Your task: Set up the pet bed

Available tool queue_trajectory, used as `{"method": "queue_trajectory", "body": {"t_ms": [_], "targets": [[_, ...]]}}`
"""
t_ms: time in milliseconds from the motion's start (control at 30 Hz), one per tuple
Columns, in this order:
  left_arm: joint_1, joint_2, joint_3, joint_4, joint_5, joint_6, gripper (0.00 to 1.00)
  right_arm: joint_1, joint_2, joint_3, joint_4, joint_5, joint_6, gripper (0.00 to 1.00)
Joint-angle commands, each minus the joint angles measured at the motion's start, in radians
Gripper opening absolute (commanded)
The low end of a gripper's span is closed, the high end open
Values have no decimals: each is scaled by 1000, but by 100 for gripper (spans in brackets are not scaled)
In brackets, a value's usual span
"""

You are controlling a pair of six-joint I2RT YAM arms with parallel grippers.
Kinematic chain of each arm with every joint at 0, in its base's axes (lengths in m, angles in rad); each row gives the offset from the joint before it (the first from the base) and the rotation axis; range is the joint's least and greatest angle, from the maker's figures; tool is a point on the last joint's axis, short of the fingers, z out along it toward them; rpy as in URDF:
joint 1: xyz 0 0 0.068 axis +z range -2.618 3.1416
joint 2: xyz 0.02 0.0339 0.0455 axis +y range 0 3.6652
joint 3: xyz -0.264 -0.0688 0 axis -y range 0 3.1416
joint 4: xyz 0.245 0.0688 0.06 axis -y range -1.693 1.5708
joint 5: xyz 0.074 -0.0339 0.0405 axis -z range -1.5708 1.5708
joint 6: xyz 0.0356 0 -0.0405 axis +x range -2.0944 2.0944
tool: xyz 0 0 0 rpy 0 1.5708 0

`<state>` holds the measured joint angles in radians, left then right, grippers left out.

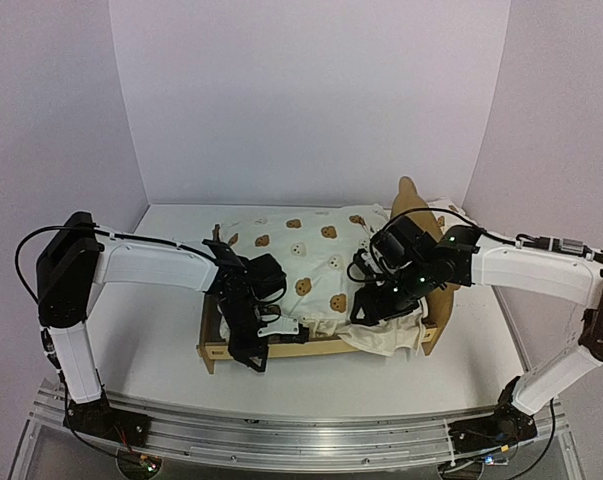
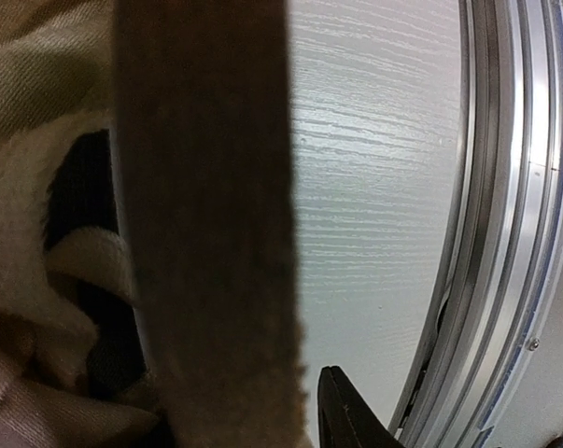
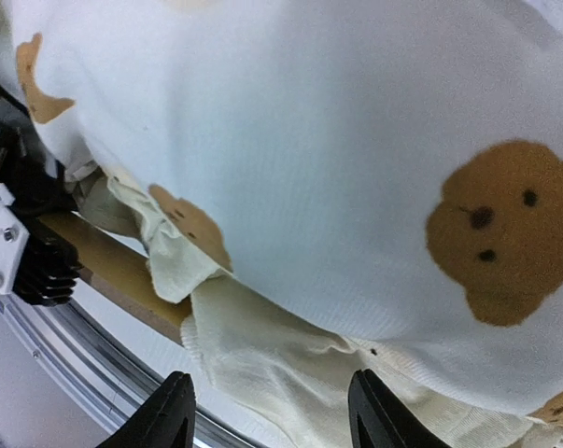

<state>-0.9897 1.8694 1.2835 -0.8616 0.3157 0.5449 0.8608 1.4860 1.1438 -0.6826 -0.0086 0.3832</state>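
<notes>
Pet bed [image 1: 311, 250] rail [image 2: 206, 224] hides L end effector [image 1: 249, 348], grip unclear; R end effector [image 3: 272, 415] agape at ruffle [image 3: 262, 359].

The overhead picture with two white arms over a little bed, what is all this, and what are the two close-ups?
This is a robot: two arms bolted side by side, each ending in two-fingered jaws. The overhead view comes from a fixed camera above and behind them; each close-up comes from a camera on one wrist. On the white table sits a pet bed: a wooden frame with a cream bear-print cushion. The left arm is down at the front rail; whether its jaws grip it is unclear. The right arm is over the cushion's ruffled edge, jaws open, apparently holding nothing.
</notes>
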Motion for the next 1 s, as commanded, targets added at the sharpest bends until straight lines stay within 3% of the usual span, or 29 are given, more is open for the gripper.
{"method": "queue_trajectory", "body": {"t_ms": [0, 300, 567, 800, 967], "targets": [[-11, 63, 43, 6, -14, 13, 30, 11, -35, -11, 83, -103, -53, 57], [27, 41, 212, -125, 120, 24, 1, 116, -143, -95, 271, -169, -182, 57], [83, 95, 459, -251, 230, -17, 0, 182, -250, -207, 429, -180, -105, 52], [97, 129, 691, -359, 317, -13, 0, 253, -199, -484, 1043, -58, 139, 42], [94, 122, 746, -405, 367, 1, 0, 273, -75, -576, 1381, 96, 176, 41]]}}
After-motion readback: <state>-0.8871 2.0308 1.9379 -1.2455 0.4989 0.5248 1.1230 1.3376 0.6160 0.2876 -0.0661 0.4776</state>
